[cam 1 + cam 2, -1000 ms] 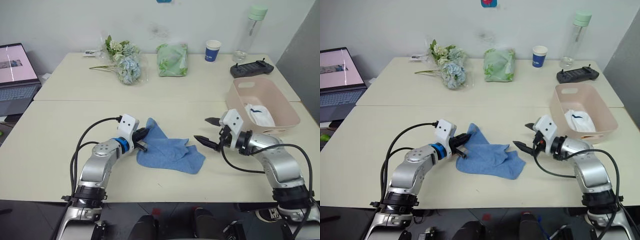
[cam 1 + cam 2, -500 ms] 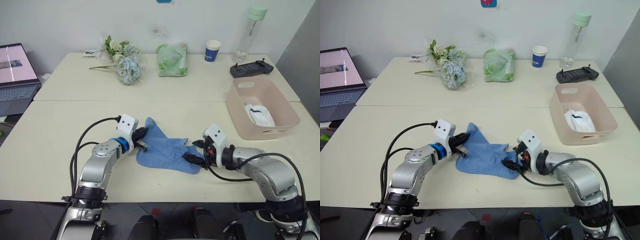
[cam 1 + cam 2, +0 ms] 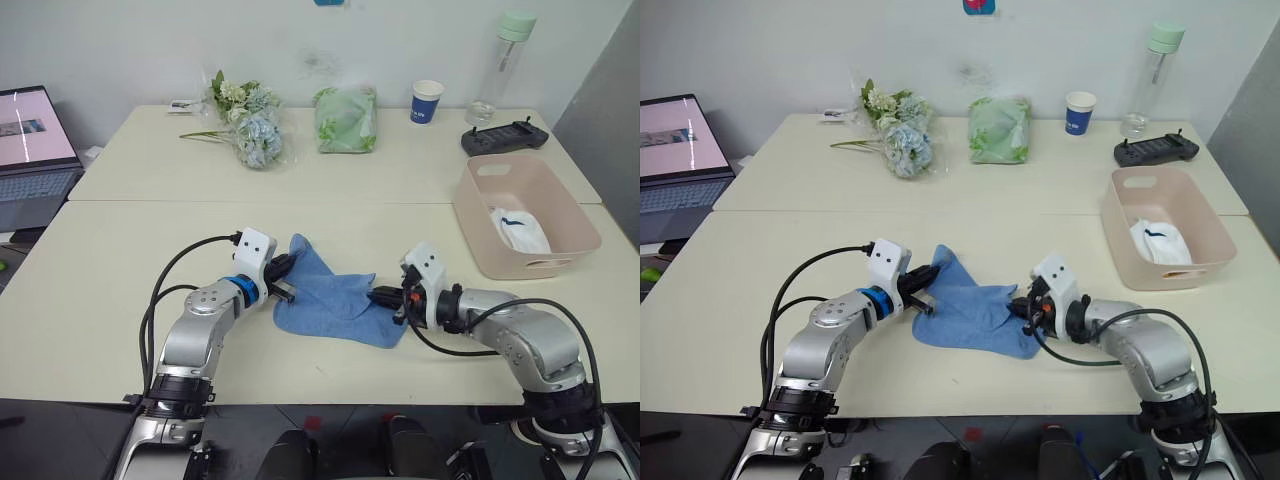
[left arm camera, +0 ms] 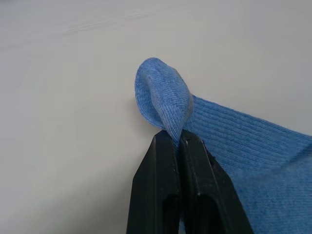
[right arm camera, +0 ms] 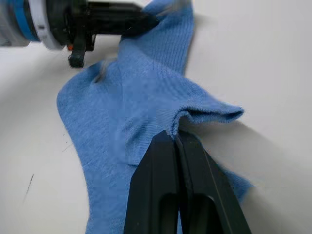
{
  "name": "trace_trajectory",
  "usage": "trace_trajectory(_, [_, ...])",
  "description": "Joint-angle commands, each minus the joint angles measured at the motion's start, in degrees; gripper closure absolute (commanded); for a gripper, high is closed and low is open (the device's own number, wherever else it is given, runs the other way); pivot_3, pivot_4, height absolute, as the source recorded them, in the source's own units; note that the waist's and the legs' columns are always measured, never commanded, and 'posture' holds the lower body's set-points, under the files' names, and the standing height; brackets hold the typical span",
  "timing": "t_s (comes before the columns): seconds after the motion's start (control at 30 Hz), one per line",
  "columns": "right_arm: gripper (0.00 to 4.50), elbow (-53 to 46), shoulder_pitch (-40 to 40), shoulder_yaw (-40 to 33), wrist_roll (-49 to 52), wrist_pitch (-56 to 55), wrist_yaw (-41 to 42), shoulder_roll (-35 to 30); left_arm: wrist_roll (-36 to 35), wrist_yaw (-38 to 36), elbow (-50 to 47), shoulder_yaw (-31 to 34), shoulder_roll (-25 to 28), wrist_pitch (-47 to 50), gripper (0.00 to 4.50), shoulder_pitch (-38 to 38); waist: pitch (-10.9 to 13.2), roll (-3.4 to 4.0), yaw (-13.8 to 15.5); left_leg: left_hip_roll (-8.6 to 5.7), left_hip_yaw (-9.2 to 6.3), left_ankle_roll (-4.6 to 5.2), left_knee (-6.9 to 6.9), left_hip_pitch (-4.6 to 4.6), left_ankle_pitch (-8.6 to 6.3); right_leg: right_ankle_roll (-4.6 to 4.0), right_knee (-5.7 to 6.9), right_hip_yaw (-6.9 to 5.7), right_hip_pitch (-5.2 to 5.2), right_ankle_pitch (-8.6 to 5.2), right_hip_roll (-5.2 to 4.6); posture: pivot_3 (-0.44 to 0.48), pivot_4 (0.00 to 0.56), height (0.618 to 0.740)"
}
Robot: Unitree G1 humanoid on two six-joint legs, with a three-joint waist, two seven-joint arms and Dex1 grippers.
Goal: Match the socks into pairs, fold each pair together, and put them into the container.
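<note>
right hand point(image 5: 174, 139) now pinching blue socks point(image 5: 141, 112)

You are working at two cream-topped tables point(image 3: 120, 290) pushed together, the seam running across between them. Behind the far table point(image 3: 330, 165) stands a plain white wall point(image 3: 150, 45), scuffed near its middle, with a small blue object fixed at its top edge. A grey panel point(image 3: 605, 110) closes off your right side. An open laptop point(image 3: 30, 150) sits on a separate surface at far left. Lighting is even, with soft shadows.
</note>
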Motion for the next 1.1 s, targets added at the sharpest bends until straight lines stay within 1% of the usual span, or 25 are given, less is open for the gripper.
trace_trajectory(0.03, [4.42, 3.9, -4.2, -4.3, 0.9, -2.0, 1.7, -2.7, -2.4, 5.2, -3.5, 2.8, -3.9, 1.9, 4.5, -0.7, 0.0, 0.0, 0.0, -0.01, -0.01, 0.0, 0.0, 0.0, 0.0, 0.0, 0.0, -0.01, 0.01, 0.0, -0.01, 0.0, 0.15, 0.74])
trace_trajectory(0.13, [4.5, 9.4, -6.3, -3.7, 0.1, -4.1, 3.8, -4.3, -5.8, 10.1, -6.1, 5.4, -9.6, 5.4, 3.86, -0.1, 0.0, -0.01, 0.0, 0.01, -0.01, 0.0, 0.0, 0.0, 0.0, 0.0, 0.01, -0.02, 0.0, 0.0, 0.01, 0.0, 0.15, 0.74])
trace_trajectory(0.17, [4.5, 11.3, -6.6, -3.6, -0.2, -4.8, 4.1, -4.5, -6.6, 11.2, -6.9, 6.1, -10.6, 6.4, 3.49, 0.0, 0.0, -0.01, 0.0, 0.02, -0.01, 0.0, 0.0, 0.0, 0.0, 0.0, 0.0, -0.02, 0.0, 0.0, 0.0, 0.0, 0.15, 0.74])
trace_trajectory(0.2, [4.5, 12.7, -6.7, -3.1, -0.8, -5.7, 5.0, -5.4, -7.5, 11.9, -7.2, 7.8, -10.7, 6.9, 3.22, -0.6, 0.0, -0.01, -0.1, 0.02, 0.01, 0.0, 0.0, 0.0, 0.0, 0.0, 0.0, -0.01, 0.0, 0.0, 0.0, 0.0, 0.15, 0.74])
trace_trajectory(0.27, [4.5, 14.4, -7.3, -3.0, -0.8, -6.3, 6.3, -6.7, -8.6, 11.2, -6.6, 9.9, -8.6, 7.2, 2.63, -1.9, 0.0, -0.02, -0.2, 0.03, 0.03, 0.0, 0.0, 0.0, 0.0, 0.0, 0.03, -0.01, -0.02, 0.0, 0.01, 0.0, 0.15, 0.74])
trace_trajectory(0.33, [4.5, 15.4, -7.8, -3.2, -0.6, -6.5, 6.8, -7.2, -8.7, 8.9, -5.2, 10.0, -5.5, 7.1, 1.99, -2.5, 0.0, -0.01, -0.3, 0.04, 0.05, 0.0, -0.01, 0.0, 0.0, 0.0, 0.06, 0.02, -0.04, 0.0, 0.02, 0.0, 0.15, 0.74])
trace_trajectory(0.37, [4.5, 15.8, -8.0, -3.2, -0.5, -6.6, 7.0, -7.5, -9.0, 7.2, -4.5, 9.7, -3.9, 7.0, 1.71, -2.6, 0.0, -0.01, -0.3, 0.05, 0.06, 0.0, -0.01, 0.01, 0.0, 0.0, 0.07, 0.02, -0.04, 0.0, 0.03, 0.0, 0.15, 0.74])
trace_trajectory(0.4, [4.5, 16.3, -8.3, -3.0, -0.7, -6.8, 7.4, -7.9, -9.3, 4.2, -3.0, 9.2, -1.3, 6.8, 1.32, -2.7, 0.0, -0.01, -0.3, 0.04, 0.06, 0.0, -0.01, 0.01, 0.0, 0.0, 0.06, 0.01, -0.03, 0.0, 0.03, 0.0, 0.15, 0.74])
trace_trajectory(0.43, [4.5, 17.3, -8.7, -2.8, -1.0, -7.1, 7.6, -8.3, -9.2, 0.5, -0.6, 8.8, 1.7, 6.0, 1.11, -3.4, 0.0, -0.01, -0.2, 0.03, 0.05, 0.0, -0.01, 0.01, 0.0, 0.0, 0.04, 0.01, -0.02, 0.0, 0.02, 0.0, 0.15, 0.74])
trace_trajectory(0.5, [4.5, 19.0, -9.3, -2.6, -1.6, -7.9, 8.0, -8.7, -9.5, -4.3, 4.3, 8.9, 5.8, 4.5, 1.11, -5.9, 0.0, -0.01, -0.1, 0.01, 0.05, 0.0, -0.01, 0.01, 0.0, 0.0, 0.01, -0.01, -0.01, 0.0, 0.02, 0.0, 0.15, 0.74])
trace_trajectory(0.57, [4.5, 20.4, -9.9, -2.4, -1.9, -8.6, 8.3, -8.6, -9.0, -8.4, 9.3, 7.6, 7.7, 2.7, 1.11, -9.1, 0.0, -0.01, -0.1, 0.0, 0.02, 0.0, 0.0, -0.01, 0.0, 0.0, 0.01, -0.05, 0.0, 0.0, 0.02, 0.0, 0.15, 0.74])
trace_trajectory(0.63, [4.5, 21.7, -10.6, -2.1, -2.3, -9.1, 8.6, -8.2, -7.4, -12.0, 15.5, 5.1, 8.3, 0.0, 1.11, -12.9, 0.0, -0.02, 0.2, -0.02, 0.01, 0.0, 0.0, -0.03, 0.0, 0.0, -0.04, -0.07, 0.01, 0.0, 0.01, 0.0, 0.15, 0.74])
trace_trajectory(0.7, [4.5, 22.7, -10.9, -1.7, -2.9, -9.8, 8.8, -7.9, -3.9, -13.4, 23.9, 2.2, 7.7, -5.3, 1.11, -17.8, 0.0, -0.03, 0.3, -0.07, 0.01, 0.0, 0.04, -0.05, 0.0, 0.0, -0.07, -0.11, 0.05, 0.0, -0.01, 0.0, 0.15, 0.74])
trace_trajectory(0.8, [4.5, 23.5, -11.3, -1.5, -3.4, -10.3, 9.1, -7.7, -0.7, -15.2, 33.6, -0.5, 6.5, -11.6, 1.11, -23.0, 0.0, -0.03, 0.0, -0.07, 0.01, 0.0, 0.03, -0.06, 0.0, 0.0, -0.08, -0.07, 0.01, 0.0, -0.05, 0.0, 0.15, 0.74])
trace_trajectory(0.9, [4.5, 23.5, -11.1, -1.3, -3.6, -10.6, 9.2, -7.7, 2.0, -17.3, 40.7, -3.0, 5.6, -15.8, 1.11, -26.1, 0.0, -0.03, -0.4, -0.03, 0.02, 0.0, 0.0, -0.06, 0.0, 0.0, -0.04, -0.07, -0.04, 0.0, -0.04, 0.0, 0.15, 0.74])
trace_trajectory(1.0, [4.5, 22.8, -10.9, -1.5, -3.8, -10.4, 9.0, -7.7, 5.6, -17.8, 48.5, -5.6, 4.8, -19.2, 1.11, -29.3, 0.0, -0.03, -0.5, -0.01, 0.02, 0.0, -0.01, -0.04, 0.0, 0.0, 0.02, -0.06, -0.06, 0.0, -0.01, 0.0, 0.15, 0.74])
trace_trajectory(1.1, [4.5, 22.0, -10.6, -1.7, -3.9, -10.1, 9.0, -7.6, 8.3, -19.5, 53.4, -7.5, 4.6, -22.2, 1.11, -31.1, 0.0, -0.03, -0.4, -0.03, 0.02, 0.0, 0.01, -0.04, 0.0, 0.0, 0.03, -0.06, -0.05, 0.0, -0.01, 0.0, 0.15, 0.74])
